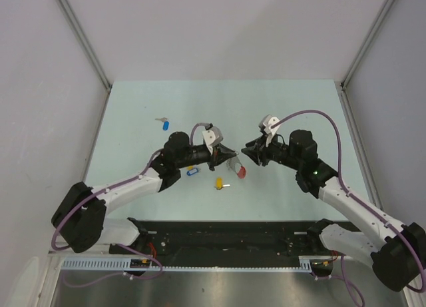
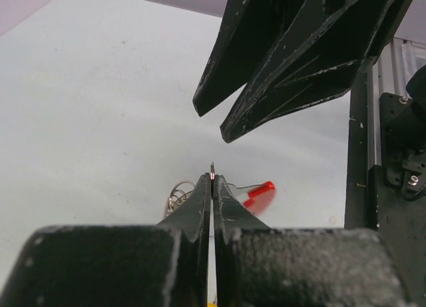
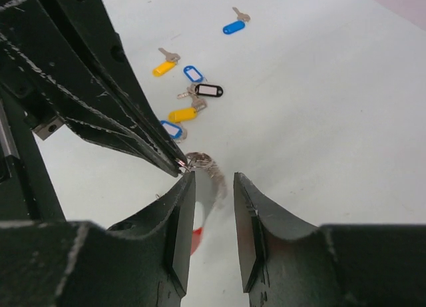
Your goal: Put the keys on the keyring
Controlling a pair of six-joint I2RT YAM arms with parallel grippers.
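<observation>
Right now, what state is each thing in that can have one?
Left end effector: shut, pinching the keyring's metal loop.
Right end effector: open, holding nothing.
Keyring: held by the left end effector.
Keys: lying loose on the table.

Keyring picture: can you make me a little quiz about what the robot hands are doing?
1. True or false: the right gripper is squeezed shut.
2. The plastic part of the keyring is: A green, B red, C white?
3. Which gripper pinches the keyring's metal loop?
Key: 1 false, its jaws stand apart; 2 B; 3 the left gripper.
</observation>
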